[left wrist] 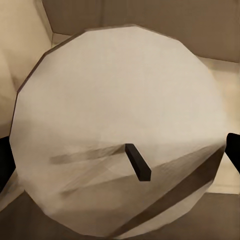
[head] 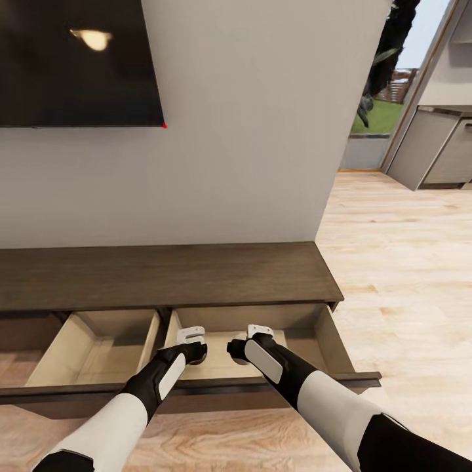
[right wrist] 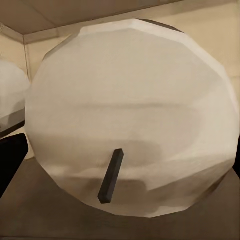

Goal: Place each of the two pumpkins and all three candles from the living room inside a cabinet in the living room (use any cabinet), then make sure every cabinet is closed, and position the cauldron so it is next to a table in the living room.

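Note:
The long dark-brown cabinet (head: 164, 275) stands against the wall with both pull-out fronts open, showing pale beige interiors. Both of my grippers reach down into the right drawer (head: 308, 331). The left gripper (head: 193, 349) is shut on a round white candle (left wrist: 120, 100) with a short dark wick; its black fingers (left wrist: 4, 165) press the candle's sides. The right gripper (head: 239, 345) is shut on a second white candle (right wrist: 135, 100), low over the drawer floor. The first candle's edge (right wrist: 10, 95) shows beside it. The left drawer (head: 98, 347) looks bare. No pumpkins or cauldron are in view.
A dark wall-mounted screen (head: 78, 59) hangs above the cabinet. Light wooden floor (head: 406, 275) stretches to the right toward grey kitchen units (head: 439, 151) and a glass opening with greenery (head: 380, 85). The drawer front (head: 196, 387) juts toward my base.

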Controlling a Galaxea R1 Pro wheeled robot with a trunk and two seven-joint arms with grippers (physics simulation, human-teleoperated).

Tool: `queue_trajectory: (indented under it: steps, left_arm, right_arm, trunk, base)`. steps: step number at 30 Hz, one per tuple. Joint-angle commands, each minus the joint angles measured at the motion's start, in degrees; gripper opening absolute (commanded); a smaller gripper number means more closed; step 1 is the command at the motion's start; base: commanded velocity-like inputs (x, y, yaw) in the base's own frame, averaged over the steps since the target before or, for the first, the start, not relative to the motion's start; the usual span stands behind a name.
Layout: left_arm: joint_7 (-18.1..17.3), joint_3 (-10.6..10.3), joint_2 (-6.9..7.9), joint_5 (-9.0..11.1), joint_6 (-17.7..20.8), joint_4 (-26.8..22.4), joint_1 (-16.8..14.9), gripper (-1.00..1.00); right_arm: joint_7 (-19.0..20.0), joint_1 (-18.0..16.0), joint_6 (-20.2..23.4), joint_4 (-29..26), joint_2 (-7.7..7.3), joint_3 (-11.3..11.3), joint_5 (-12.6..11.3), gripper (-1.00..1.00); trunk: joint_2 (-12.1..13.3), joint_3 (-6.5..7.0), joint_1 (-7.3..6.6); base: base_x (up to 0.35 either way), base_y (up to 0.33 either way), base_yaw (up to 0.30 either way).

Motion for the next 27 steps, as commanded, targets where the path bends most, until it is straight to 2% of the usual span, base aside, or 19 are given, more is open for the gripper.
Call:
queue_trajectory:
  steps: [1,14,27]
  left_arm:
    - [0.74,-0.42,0.05,0.51,0.25,-0.12,-0.02,-1.0]
    - [1.09,-0.43,0.05,0.52,0.32,-0.12,-0.02,-1.0]
    - [1.31,-0.43,0.05,0.6,0.96,-0.12,-0.02,-1.0]
  right_arm:
    - [-0.4,-0.06,0.09,-0.1,-0.03,0.29,-0.3,-1.0]
    - [-0.4,-0.06,0.08,-0.12,-0.03,0.29,-0.3,-1.0]
    - [-0.4,-0.1,0.05,-0.12,-0.03,0.29,-0.3,-1.0]
  trunk:
    - [-0.02,-0.05,0.0]
    - [-0.02,-0.05,0.0]
    - [-5.23,-2.38,2.86]
  base:
    - [0.136,0.0,0.0]
    - [0.031,0.0,0.0]
    - [0.0,0.0,0.0]
